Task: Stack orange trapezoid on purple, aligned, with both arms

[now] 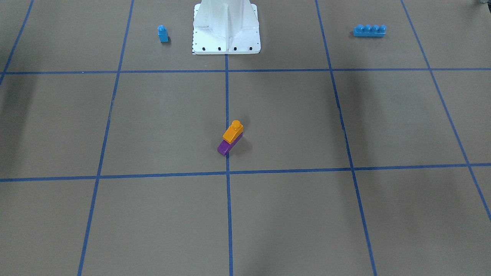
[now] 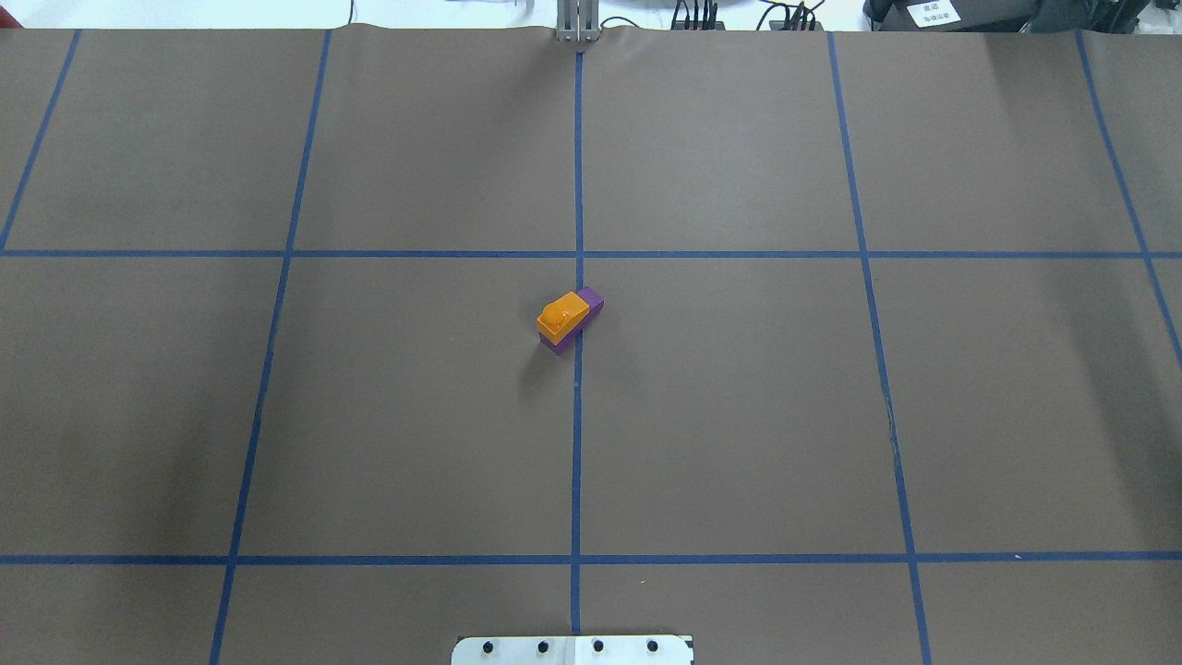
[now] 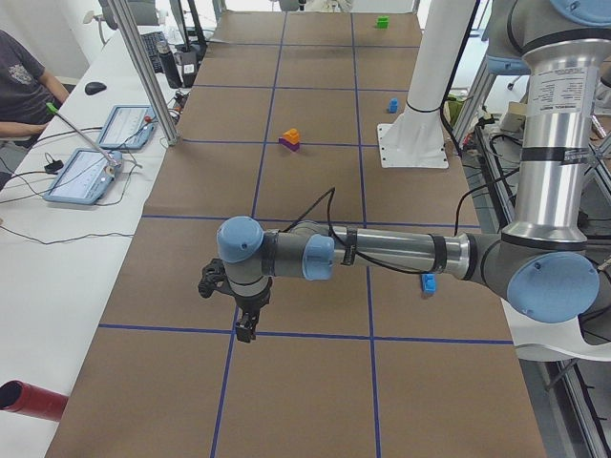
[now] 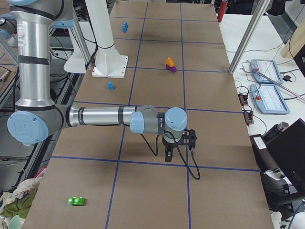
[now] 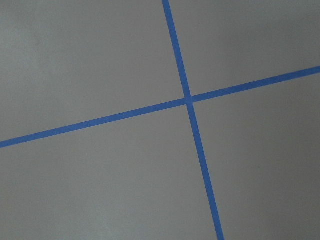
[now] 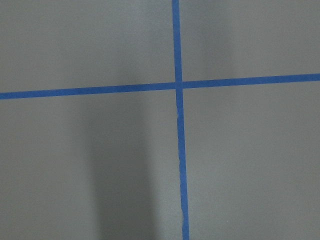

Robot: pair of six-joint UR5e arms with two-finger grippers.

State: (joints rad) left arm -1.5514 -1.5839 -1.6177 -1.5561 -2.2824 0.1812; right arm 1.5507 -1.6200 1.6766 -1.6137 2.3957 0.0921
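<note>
The orange trapezoid (image 1: 233, 132) sits on top of the purple brick (image 1: 225, 148) at the table's centre, on the middle tape line. Its stud points up, and one purple end sticks out past it. The stack also shows in the overhead view, orange (image 2: 561, 315) on purple (image 2: 593, 301). No gripper is near it. The left gripper (image 3: 246, 329) hangs over a tape crossing far from the stack, and so does the right gripper (image 4: 167, 156). Both show only in side views, so I cannot tell whether they are open or shut. Both wrist views show only brown paper and blue tape.
A small blue one-stud brick (image 1: 163, 33) and a long blue four-stud brick (image 1: 369, 30) lie on either side of the white robot base (image 1: 226, 38). A green brick (image 4: 76, 201) lies near the table's right end. Tablets (image 3: 86, 176) sit on the operators' side.
</note>
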